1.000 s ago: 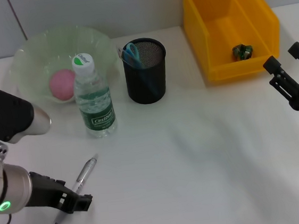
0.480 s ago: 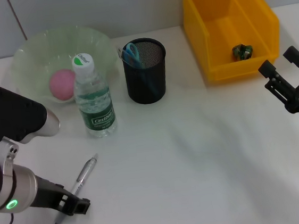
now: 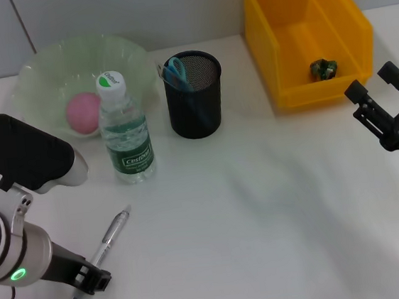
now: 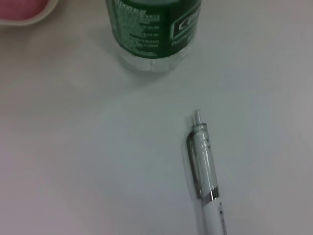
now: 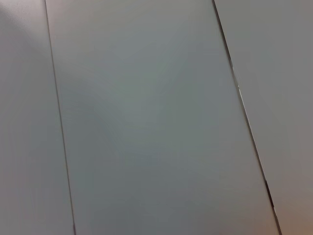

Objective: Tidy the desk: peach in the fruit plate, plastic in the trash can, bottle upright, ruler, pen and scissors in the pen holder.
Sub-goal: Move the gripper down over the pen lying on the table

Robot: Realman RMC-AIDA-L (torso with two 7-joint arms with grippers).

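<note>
Left claw (image 3: 92,280) low over the near-left counter (image 3: 264,221), at the lower end of the pen (image 3: 108,243); cannot tell how its fingers stand. Pen lies flat and slanted, clip end toward the bottle (image 3: 124,129), apart from it. Bottle upright beside the fruit plate (image 3: 41,70), peach (image 3: 83,112) inside. Scissors (image 3: 175,72) stand in the black mesh pen holder (image 3: 194,96). Crumpled plastic (image 3: 324,69) sits in the yellow trash can (image 3: 267,49). Right claw (image 3: 383,107) hovers, fingers spread, near the can's front corner.
</note>
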